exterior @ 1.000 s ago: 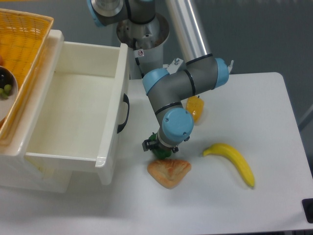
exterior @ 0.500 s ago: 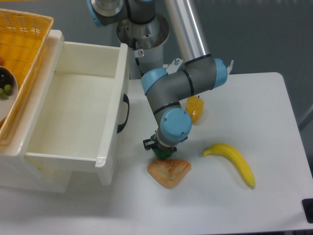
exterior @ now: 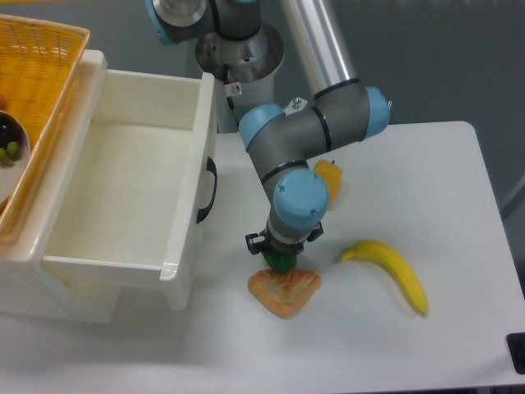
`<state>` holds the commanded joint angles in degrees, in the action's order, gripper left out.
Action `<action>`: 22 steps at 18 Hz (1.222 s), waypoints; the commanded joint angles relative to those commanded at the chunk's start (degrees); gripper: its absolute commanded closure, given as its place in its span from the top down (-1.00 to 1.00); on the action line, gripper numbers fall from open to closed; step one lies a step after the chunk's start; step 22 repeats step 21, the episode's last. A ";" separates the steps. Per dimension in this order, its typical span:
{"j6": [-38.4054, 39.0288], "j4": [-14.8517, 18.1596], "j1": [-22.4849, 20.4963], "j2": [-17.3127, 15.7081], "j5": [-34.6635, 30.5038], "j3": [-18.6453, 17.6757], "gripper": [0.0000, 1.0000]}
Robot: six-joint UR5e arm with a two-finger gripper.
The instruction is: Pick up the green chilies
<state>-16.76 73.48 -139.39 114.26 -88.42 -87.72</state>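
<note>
The table (exterior: 426,164) is white, with its right edge running down past the banana (exterior: 390,268) and its near edge along the bottom of the view. Open surface lies to the right of the arm (exterior: 308,148) behind the banana, and in front of the toast (exterior: 285,290). To the left the room is tight: the open drawer (exterior: 131,197) stands there, its front panel and black handle (exterior: 212,189) near the gripper (exterior: 280,258).

The chilies (exterior: 281,260) sit just under the wrist, near the middle of the table, right behind the toast and touching or nearly touching its back edge. Only a small dark-green patch shows below the gripper, so its long axis and the way its stem points cannot be told. The gripper points straight down onto the chilies; its fingers show below the wrist, and whether they are clenched on it or loose cannot be told.

A yellow pepper (exterior: 330,177) stands behind the arm's elbow, partly hidden. The banana lies to the right of the toast, well apart from it, slanting from upper left to lower right.

The drawer shows only its bare white inside. At the far left a woven yellow basket (exterior: 41,74) rests above the drawer unit; a bowl (exterior: 18,152) with small dark and green grapes (exterior: 10,149) shows at the left edge.
</note>
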 joint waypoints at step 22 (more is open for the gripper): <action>-29.55 0.09 -1.23 -5.46 0.44 -0.35 -0.11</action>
